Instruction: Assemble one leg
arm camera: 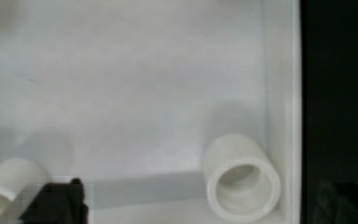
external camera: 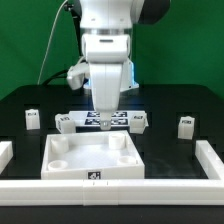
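Observation:
Several small white legs with black-and-white tags stand on the black table: one at the exterior view's left point(external camera: 33, 119), one at its right point(external camera: 184, 126), and two beside the marker board point(external camera: 66, 124) point(external camera: 138, 120). The wide white tray point(external camera: 60, 170) lies in front. My gripper point(external camera: 103, 124) hangs low over the tray's back edge, away from every leg. In the wrist view the gripper point(arm camera: 204, 205) is open and empty, its dark fingertips point(arm camera: 55, 202) far apart, the left over the tray and the right beyond its wall, over the black table. A round corner socket point(arm camera: 243, 178) lies between them. No leg shows there.
The marker board point(external camera: 118, 121) lies just behind the tray, under the arm. White rails border the table at the exterior view's left point(external camera: 5, 152), right point(external camera: 208, 158) and front point(external camera: 150, 190). A second socket point(arm camera: 5, 186) shows at the wrist view's edge.

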`<state>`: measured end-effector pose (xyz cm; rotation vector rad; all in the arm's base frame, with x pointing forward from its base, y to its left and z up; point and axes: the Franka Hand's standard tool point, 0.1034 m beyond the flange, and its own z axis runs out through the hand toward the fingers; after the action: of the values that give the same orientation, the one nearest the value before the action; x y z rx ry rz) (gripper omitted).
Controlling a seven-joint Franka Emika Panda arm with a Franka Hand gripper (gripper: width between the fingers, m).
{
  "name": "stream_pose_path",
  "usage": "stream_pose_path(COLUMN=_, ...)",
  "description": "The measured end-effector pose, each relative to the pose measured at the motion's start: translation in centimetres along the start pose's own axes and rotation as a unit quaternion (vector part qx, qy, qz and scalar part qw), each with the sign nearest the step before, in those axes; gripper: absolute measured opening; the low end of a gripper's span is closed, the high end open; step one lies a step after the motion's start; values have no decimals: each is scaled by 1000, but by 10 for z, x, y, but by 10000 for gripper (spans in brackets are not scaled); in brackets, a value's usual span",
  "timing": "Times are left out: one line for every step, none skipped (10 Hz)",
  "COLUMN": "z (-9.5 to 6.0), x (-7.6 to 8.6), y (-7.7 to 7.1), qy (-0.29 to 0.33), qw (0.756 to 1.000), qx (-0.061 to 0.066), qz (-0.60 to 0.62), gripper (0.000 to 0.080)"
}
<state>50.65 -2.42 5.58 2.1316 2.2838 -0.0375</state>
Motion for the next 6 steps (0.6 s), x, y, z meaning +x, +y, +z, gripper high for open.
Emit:
stream_pose_path(z=2, x=-5, y=-3, qy=0, qw=1000, qx=1, qz=6, gripper=650)
stream_pose_path(z=2, x=-5, y=-2, qy=0, qw=1000, qx=1, qz=8, gripper=650)
stream_pose_path(z=2, x=-5, y=-3, qy=0, qw=1000, qx=1, qz=8, gripper=650)
stream_pose_path(z=2, x=-5, y=-3, qy=0, qw=1000, qx=1, qz=8, gripper=650)
stream_pose_path(z=3, x=-6, y=-3, qy=1, qw=1000, qx=2, qz=8, gripper=650)
stream_pose_path(z=9, x=-9, y=-8, qy=1, qw=1000, qx=8, qz=-1, gripper=650)
